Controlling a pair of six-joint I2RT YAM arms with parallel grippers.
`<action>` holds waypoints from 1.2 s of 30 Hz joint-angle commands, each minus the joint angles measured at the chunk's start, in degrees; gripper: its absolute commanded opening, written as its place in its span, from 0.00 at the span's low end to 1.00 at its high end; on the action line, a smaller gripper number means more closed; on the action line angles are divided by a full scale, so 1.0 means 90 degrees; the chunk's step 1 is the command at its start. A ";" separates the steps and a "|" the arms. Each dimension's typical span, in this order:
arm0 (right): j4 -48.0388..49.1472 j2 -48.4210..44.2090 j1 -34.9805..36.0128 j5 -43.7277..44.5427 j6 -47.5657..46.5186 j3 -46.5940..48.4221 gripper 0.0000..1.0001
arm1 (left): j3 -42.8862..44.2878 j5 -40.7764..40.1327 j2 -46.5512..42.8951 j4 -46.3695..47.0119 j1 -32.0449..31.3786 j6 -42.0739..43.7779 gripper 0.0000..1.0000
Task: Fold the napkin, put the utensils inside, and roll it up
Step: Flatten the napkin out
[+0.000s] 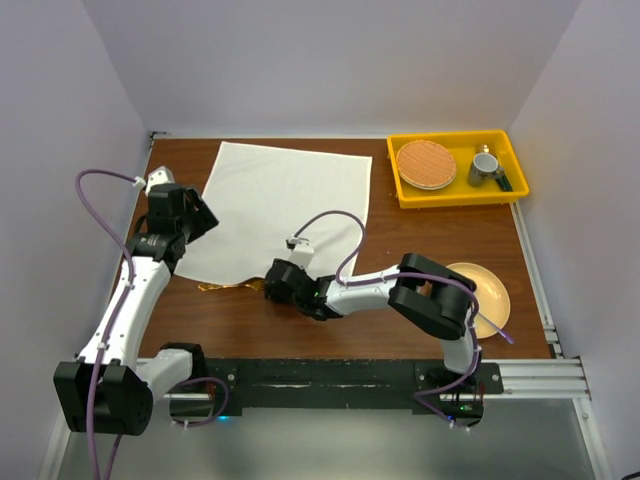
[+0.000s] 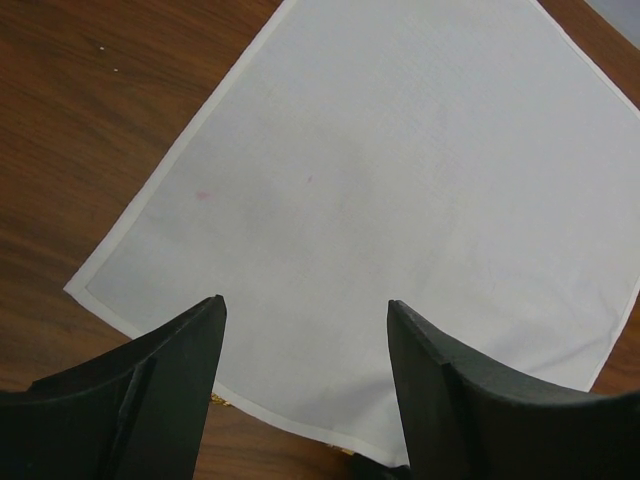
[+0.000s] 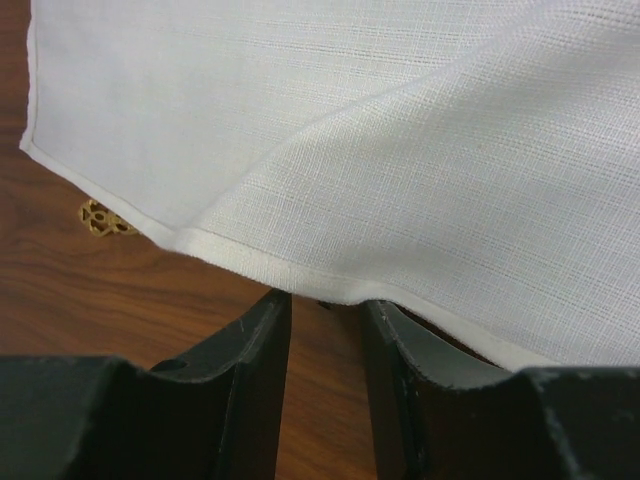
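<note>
The off-white napkin (image 1: pixel 283 205) lies spread flat on the wooden table. It also shows in the left wrist view (image 2: pixel 400 180) and the right wrist view (image 3: pixel 400 130). The gold fork (image 1: pixel 228 286) lies under the napkin's near hem, and only bits of it poke out (image 3: pixel 100 218) (image 2: pixel 222 398). My left gripper (image 2: pixel 305 305) is open and empty, above the napkin's left part (image 1: pixel 200 215). My right gripper (image 3: pixel 328 298) is low at the near hem (image 1: pixel 272 284). Its jaws stand a narrow gap apart, with their tips hidden under the raised hem.
A yellow tray (image 1: pixel 455 197) at the back right holds a round waffle-like disc (image 1: pixel 426 163) and a grey cup (image 1: pixel 486 165). A tan plate (image 1: pixel 484 290) sits at the right, partly behind my right arm. Purple cables loop over both arms.
</note>
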 commanded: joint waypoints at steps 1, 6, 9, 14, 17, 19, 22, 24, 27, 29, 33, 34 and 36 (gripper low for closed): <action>0.0253 0.0068 0.0022 0.0537 0.0766 -0.0105 0.39 | 0.0163 0.0190 -0.0187 0.0050 0.0036 -0.0007 0.70; 0.0749 0.0156 0.0031 0.0605 0.1129 -0.0164 0.39 | 0.0027 0.0239 -0.0324 0.0099 0.0036 -0.0046 0.70; 0.0955 0.0233 0.0022 0.0780 0.1314 -0.0183 0.38 | 0.0017 0.0278 -0.0353 0.0089 0.0036 -0.0046 0.70; 0.0957 0.0370 0.0031 0.0956 0.1549 -0.0154 0.29 | 0.0017 0.0308 -0.0412 0.0080 0.0036 -0.0046 0.70; 0.0907 0.0400 0.0031 0.0986 0.1549 -0.0173 0.22 | 0.0007 0.0327 -0.0431 0.0080 0.0026 -0.0046 0.70; 0.0927 0.0409 0.0031 0.0976 0.1481 -0.0193 0.14 | 0.0007 0.0337 -0.0432 0.0080 0.0036 -0.0046 0.70; 0.1093 0.0322 0.0041 0.0830 0.1208 -0.0290 0.00 | 0.0027 0.0327 -0.0441 0.0070 0.0036 -0.0056 0.70; 0.1113 0.0176 0.0090 0.0742 0.1149 -0.0417 0.00 | 0.0017 0.0298 -0.0471 0.0060 0.0036 -0.0056 0.70; 0.1103 -0.0029 0.0168 0.0732 0.1256 -0.0671 0.00 | 0.0007 0.0249 -0.0480 0.0060 0.0036 -0.0056 0.70; 0.1064 -0.0263 0.0226 0.0674 0.1343 -0.0846 0.00 | -0.0003 0.0230 -0.0471 0.0051 0.0036 -0.0066 0.70; 0.0966 -0.0654 0.0451 0.0605 0.1519 -0.1130 0.00 | -0.0012 0.0220 -0.0422 0.0089 0.0027 -0.0085 0.70; 0.0956 -0.0742 0.0509 0.0586 0.1558 -0.1169 0.00 | -0.0022 0.0210 -0.0412 0.0089 0.0036 -0.0095 0.70; 0.0937 -0.0792 0.0724 0.0537 0.1705 -0.1287 0.00 | -0.0051 0.0191 -0.0373 0.0090 0.0026 -0.0114 0.70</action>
